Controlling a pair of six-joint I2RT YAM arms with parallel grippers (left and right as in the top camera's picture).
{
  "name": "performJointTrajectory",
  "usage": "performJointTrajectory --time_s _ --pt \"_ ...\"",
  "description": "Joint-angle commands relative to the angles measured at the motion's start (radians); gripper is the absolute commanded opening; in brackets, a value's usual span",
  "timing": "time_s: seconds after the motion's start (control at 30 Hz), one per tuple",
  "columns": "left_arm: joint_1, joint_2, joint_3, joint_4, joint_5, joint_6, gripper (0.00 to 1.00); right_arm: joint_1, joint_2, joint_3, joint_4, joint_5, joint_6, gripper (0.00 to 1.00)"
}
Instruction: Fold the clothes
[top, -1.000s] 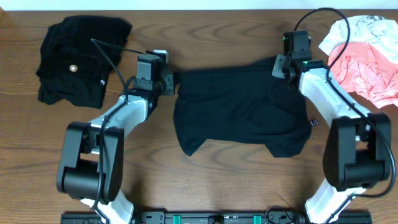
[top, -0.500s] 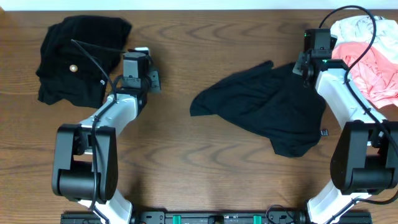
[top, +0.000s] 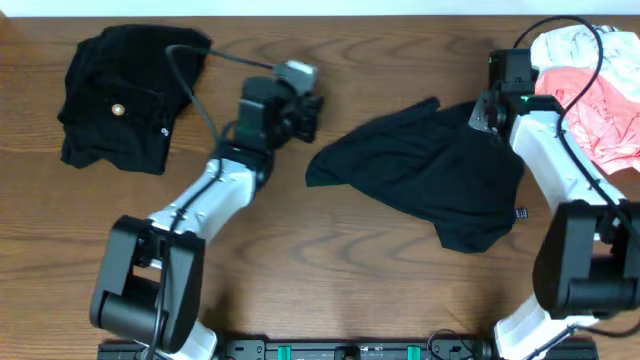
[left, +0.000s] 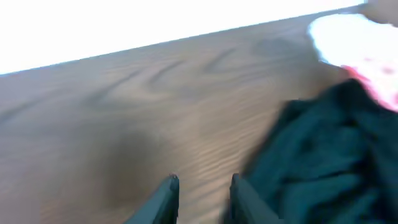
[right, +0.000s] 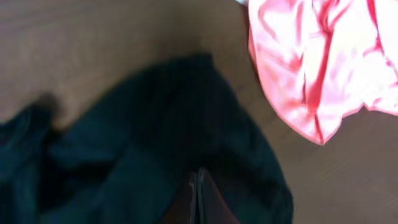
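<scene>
The black shirt lies crumpled on the table, right of centre. It is bunched into a rough wedge whose point faces left.

My right gripper sits at the shirt's upper right corner. On the right wrist view its fingers are pressed together into 1 thin line against the dark cloth. I cannot tell whether any fabric is caught between them.

My left gripper is over bare wood, just left of the shirt's pointed end and not touching it. On the left wrist view its 2 fingers stand slightly apart with nothing between them, and the shirt's edge is just to their right.

A second black garment with 1 small pale button is heaped at the far left corner. A pink garment and a white garment are piled at the far right, with the pink one just beside the shirt's corner.
</scene>
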Motion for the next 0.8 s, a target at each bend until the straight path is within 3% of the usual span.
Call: performJointTrajectory --time_s 0.0,0.27,0.47,0.63,0.77 --pt "-0.066 0.021 0.050 0.014 0.056 0.061 0.29 0.004 -0.100 0.016 -0.042 -0.067 0.045 0.01" --pt "-0.144 0.186 0.193 0.011 0.057 0.074 0.29 0.029 -0.258 0.015 -0.270 -0.133 0.123 0.01" --pt "-0.194 0.286 0.255 -0.029 0.065 0.077 0.28 0.036 -0.373 0.015 -0.298 -0.133 0.122 0.01" --pt "-0.244 0.339 0.267 -0.098 0.060 0.184 0.27 0.036 -0.437 0.015 -0.304 -0.134 0.122 0.01" --pt "-0.286 0.367 0.312 -0.219 -0.056 0.311 0.22 0.036 -0.448 0.015 -0.328 -0.134 0.122 0.01"
